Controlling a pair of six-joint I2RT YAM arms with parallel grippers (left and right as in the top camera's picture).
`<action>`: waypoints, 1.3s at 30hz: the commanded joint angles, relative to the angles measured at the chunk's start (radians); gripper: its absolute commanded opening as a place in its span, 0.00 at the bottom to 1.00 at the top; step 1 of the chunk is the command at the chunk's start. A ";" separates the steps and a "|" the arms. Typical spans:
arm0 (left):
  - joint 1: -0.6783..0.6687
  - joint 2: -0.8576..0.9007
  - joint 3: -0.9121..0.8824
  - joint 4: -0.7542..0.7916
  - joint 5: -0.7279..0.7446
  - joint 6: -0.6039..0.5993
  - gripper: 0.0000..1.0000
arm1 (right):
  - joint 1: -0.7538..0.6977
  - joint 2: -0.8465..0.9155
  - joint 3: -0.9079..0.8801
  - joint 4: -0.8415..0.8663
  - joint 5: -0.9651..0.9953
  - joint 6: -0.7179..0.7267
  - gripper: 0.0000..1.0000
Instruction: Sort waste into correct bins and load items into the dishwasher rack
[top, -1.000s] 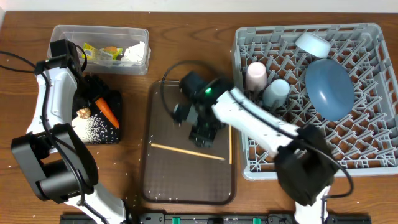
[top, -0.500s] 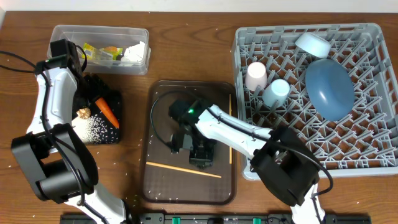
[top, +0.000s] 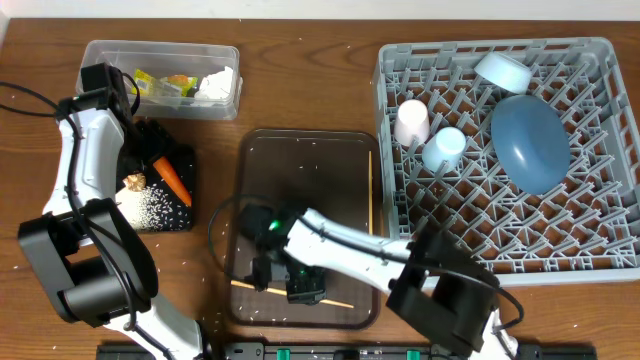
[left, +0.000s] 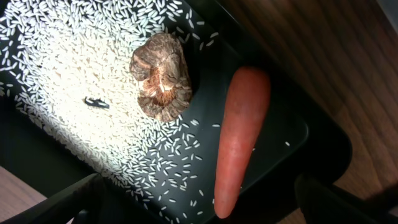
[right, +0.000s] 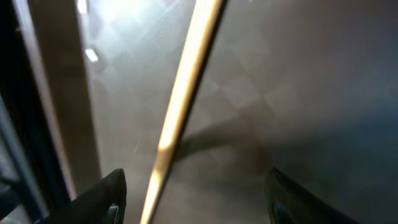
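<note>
Down the brown tray (top: 300, 180) to its near edge has come my right tool (top: 300, 290), jaws apart astride one chopstick (right: 180, 106), not gripping it. Second chopstick (top: 371, 205) lies along that tray's right edge. Left tool (left: 208, 202), released wide, hangs over the carrot (left: 239, 137), left of the tray.
</note>
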 joint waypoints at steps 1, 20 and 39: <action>-0.001 0.011 -0.006 -0.002 -0.001 -0.002 0.98 | 0.042 0.027 -0.004 0.003 0.140 0.082 0.64; -0.001 0.011 -0.006 -0.002 -0.001 -0.002 0.98 | 0.147 0.044 -0.004 0.044 0.328 0.013 0.17; -0.001 0.011 -0.006 -0.002 -0.001 -0.002 0.98 | 0.043 0.044 0.031 0.037 0.211 0.051 0.01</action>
